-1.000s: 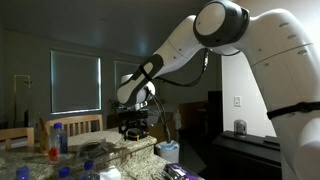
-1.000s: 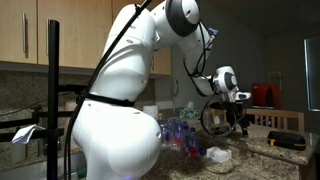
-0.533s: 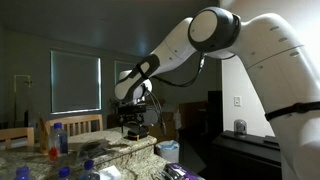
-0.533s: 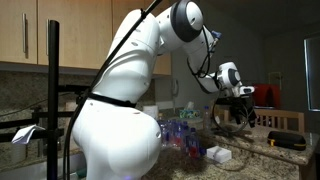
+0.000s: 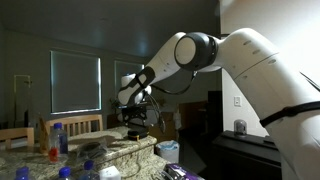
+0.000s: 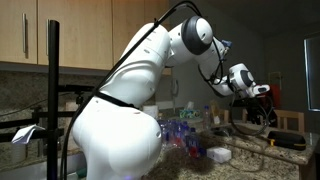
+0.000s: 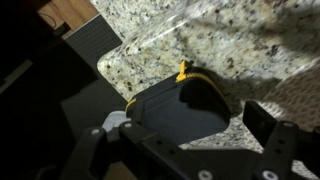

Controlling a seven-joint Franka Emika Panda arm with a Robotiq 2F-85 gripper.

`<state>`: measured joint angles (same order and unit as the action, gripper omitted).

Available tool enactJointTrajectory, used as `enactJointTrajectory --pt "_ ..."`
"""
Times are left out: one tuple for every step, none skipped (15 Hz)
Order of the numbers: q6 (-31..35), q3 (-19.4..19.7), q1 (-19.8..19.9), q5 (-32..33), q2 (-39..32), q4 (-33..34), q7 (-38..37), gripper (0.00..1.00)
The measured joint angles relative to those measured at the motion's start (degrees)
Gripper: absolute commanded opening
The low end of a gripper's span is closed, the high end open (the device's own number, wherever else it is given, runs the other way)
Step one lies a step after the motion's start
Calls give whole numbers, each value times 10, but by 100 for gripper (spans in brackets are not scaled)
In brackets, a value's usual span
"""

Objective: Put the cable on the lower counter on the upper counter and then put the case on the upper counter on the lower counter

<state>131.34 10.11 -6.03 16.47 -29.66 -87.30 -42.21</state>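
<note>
- Speckled granite worktop, dimly lit, ends in a rounded edge.
- Rounded dark case, yellow-trimmed, lies flat at that edge.
- Claw hangs above it, spread wide, holding nothing.
</note>
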Motion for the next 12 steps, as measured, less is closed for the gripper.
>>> enactJointTrajectory --pt "0 11 -3 11 -13 13 -19 100" --pt "-1 21 -6 22 -25 27 -39 100" --pt "-3 32 -9 29 -38 42 -59 100" --pt "-7 41 -10 31 -52 59 -79 100" --pt "-9 48 -10 31 -65 77 -99 100" --pt "-10 54 -8 30 -80 98 -123 100" --pt "-10 58 -5 26 -95 120 -147 100" --pt "-11 60 -1 21 -110 142 -169 100" --pt "-11 63 2 16 -126 166 -194 100" --pt "-11 65 5 14 -142 188 -220 100" --pt "-11 68 7 14 -159 211 -248 100" --pt "-11 73 7 14 -176 232 -278 100"
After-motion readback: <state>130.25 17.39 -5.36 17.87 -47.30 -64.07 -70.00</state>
